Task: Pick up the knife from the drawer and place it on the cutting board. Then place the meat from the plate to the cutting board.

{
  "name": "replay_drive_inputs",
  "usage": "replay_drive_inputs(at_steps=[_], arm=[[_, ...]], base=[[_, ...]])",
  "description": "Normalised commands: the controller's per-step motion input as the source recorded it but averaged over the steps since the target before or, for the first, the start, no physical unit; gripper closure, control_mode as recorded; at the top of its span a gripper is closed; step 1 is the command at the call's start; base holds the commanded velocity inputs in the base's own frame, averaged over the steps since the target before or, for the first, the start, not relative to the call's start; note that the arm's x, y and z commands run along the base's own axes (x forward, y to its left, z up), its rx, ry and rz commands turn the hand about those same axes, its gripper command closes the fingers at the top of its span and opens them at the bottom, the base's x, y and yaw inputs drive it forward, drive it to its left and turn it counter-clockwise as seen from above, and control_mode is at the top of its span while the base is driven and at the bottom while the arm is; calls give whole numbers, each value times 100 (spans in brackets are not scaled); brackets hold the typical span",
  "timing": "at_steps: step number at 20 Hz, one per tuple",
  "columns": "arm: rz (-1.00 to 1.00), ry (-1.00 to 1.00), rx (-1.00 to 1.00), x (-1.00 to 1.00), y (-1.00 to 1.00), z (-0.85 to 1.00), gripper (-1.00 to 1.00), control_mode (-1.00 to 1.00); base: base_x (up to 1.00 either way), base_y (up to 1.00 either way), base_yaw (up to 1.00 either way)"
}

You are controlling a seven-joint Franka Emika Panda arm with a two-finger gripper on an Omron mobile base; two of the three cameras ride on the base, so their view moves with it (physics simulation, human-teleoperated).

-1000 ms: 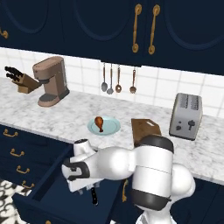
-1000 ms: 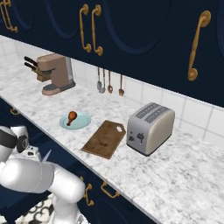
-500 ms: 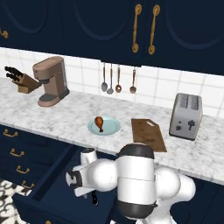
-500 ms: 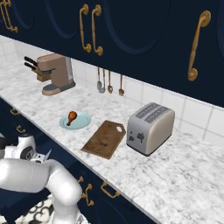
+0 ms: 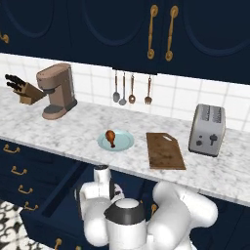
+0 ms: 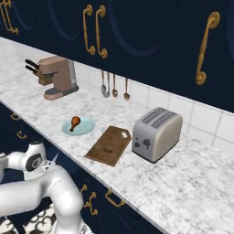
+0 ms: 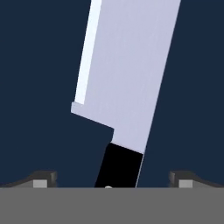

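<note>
Two dark fingertips (image 7: 43, 178) of your gripper (image 7: 113, 181) are standing spread wide, one on each side of the knife (image 7: 124, 83), and they are not pinching anything. The knife is lying flat on the floor of the navy drawer (image 5: 62, 193), right under the hand. It is looking hard and stiff, and not very heavy. The broad silver blade is smooth, so it may be slippery, and its edge is sharp. You are better off taking hold of the black handle (image 7: 119, 166), just behind the blade. The cutting board (image 5: 165, 151) is waiting on the counter (image 5: 73, 133).
</note>
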Motion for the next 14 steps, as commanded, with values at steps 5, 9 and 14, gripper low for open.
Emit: replay_drive_inputs(at_steps=[5, 9, 14], arm=[[0, 1, 0, -36, 50, -51, 100, -100], [0, 2, 0, -44, 64, -39, 100, -100], [0, 0, 0, -44, 60, -50, 100, -100]], base=[[0, 0, 0], [0, 0, 0], [0, 0, 0]])
